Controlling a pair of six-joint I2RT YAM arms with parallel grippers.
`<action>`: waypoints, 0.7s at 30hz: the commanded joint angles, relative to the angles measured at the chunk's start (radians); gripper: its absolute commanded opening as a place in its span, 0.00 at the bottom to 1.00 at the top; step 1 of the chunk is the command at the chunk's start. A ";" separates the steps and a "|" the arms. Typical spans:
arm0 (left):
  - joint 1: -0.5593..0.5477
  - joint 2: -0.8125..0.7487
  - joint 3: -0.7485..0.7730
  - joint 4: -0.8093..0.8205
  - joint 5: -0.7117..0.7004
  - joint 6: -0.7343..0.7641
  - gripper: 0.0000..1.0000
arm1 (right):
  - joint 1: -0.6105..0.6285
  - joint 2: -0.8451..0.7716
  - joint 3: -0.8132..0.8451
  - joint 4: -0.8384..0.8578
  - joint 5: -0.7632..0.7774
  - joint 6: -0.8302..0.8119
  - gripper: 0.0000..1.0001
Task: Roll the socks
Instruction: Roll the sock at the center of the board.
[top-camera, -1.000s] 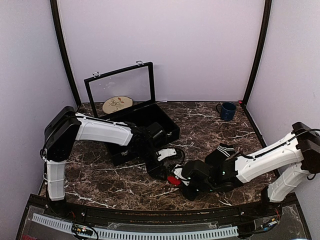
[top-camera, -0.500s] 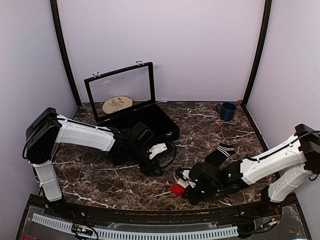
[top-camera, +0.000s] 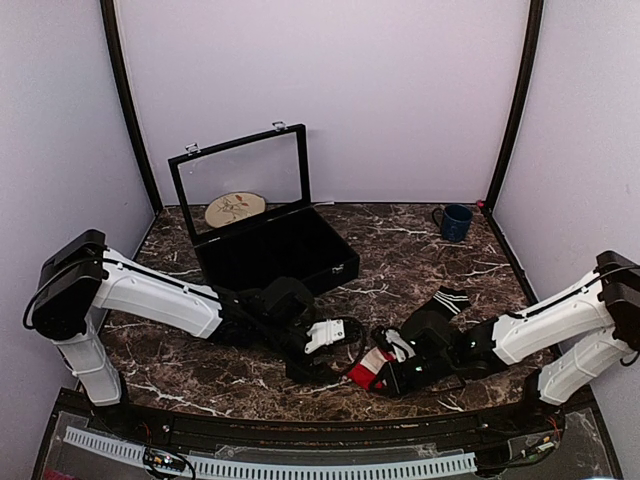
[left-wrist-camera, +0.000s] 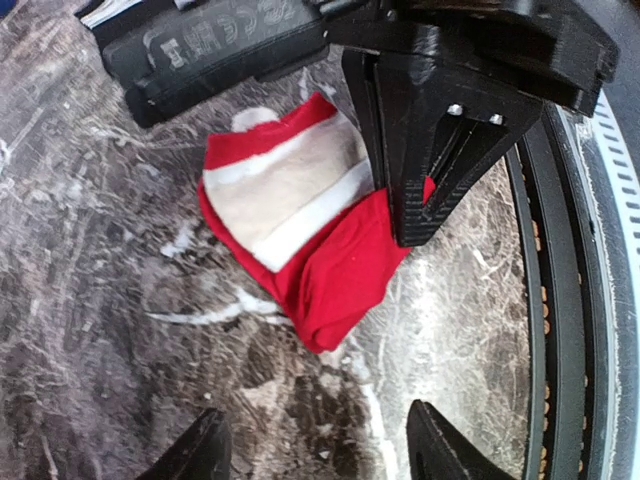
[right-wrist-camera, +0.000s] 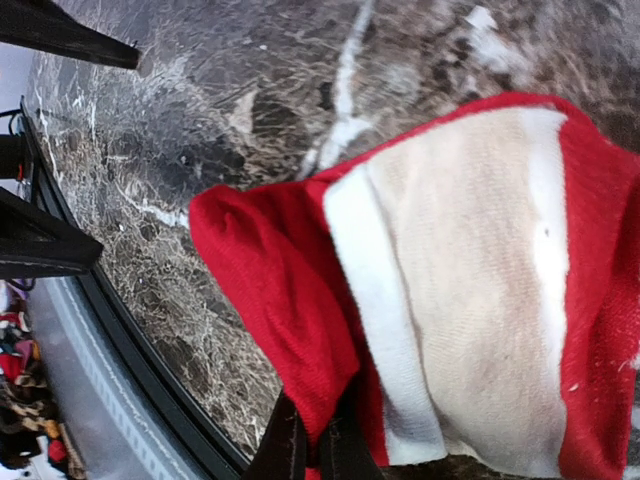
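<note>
Early roll step, I reckon: R gripper (right-wrist-camera: 310, 452) pinches red-and-white fabric sock (right-wrist-camera: 450, 300) at its edge. L gripper (left-wrist-camera: 315, 452) is spread, empty, nearby. Next: L needs to pin the fold on the dark marble bench (top-camera: 195, 375).

I read the red sock (left-wrist-camera: 330, 270) as soft matt knit cloth with a cream panel; the black sock (top-camera: 438, 308) is matt cloth too. The table (top-camera: 420, 250) is glossy, dark, marble-look stone. The left arm (top-camera: 160, 288) has smooth white plastic shells; the mug (top-camera: 456, 222) looks glazed
</note>
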 joint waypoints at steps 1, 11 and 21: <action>-0.021 -0.065 -0.038 0.103 -0.055 0.082 0.64 | -0.064 -0.021 -0.040 0.082 -0.147 0.075 0.00; -0.122 -0.027 -0.023 0.125 -0.169 0.370 0.64 | -0.137 0.011 -0.043 0.085 -0.313 0.093 0.00; -0.175 0.049 -0.016 0.195 -0.259 0.518 0.61 | -0.159 0.015 -0.082 0.105 -0.383 0.121 0.00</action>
